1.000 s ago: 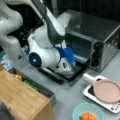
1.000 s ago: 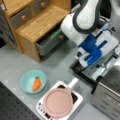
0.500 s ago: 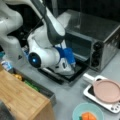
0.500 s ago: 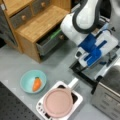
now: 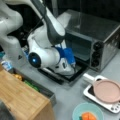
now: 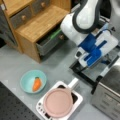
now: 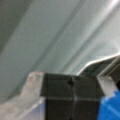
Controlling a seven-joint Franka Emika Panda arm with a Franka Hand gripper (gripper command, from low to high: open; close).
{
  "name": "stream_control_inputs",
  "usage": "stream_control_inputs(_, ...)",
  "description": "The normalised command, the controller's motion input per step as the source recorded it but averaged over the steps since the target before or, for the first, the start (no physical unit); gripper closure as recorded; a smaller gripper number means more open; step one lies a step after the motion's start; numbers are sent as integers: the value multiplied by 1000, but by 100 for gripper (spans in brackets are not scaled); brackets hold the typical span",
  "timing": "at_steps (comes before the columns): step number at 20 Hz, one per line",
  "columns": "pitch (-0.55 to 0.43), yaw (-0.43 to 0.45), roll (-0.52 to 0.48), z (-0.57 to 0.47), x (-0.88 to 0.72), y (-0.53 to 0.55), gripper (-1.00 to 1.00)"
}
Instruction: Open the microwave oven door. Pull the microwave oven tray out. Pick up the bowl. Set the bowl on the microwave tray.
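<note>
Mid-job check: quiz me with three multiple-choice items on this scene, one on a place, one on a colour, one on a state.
1. Where is the hand?
A. over the lowered dark glass oven door
B. above the bowl
C. at the drawers

2. What colour is the small round bowl holding the orange food?
A. pink
B. pale teal
C. black

3. What state is the boxy silver metal oven in?
A. door shut
B. door lowered open
C. tipped over

A: in both front views the hand sits low over the door.
B: its rim is teal.
B: the door lies flat in front.
</note>
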Motion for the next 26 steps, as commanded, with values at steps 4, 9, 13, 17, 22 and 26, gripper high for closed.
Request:
stream_control_inputs(4, 11, -186, -65, -59, -177, -99, 100)
stream_control_inputs(9, 44, -167, -101, -16, -218, -169, -100)
stream_control_inputs(13, 35, -116, -84, 3, -232, -91, -100)
stream_control_inputs(17, 30, -85, -72, 5, -207, 27, -100)
stream_control_inputs(22, 18, -77, -62, -18, -146, 101, -100)
stream_control_inputs(26, 6, -112, -51, -30, -117, 134, -100)
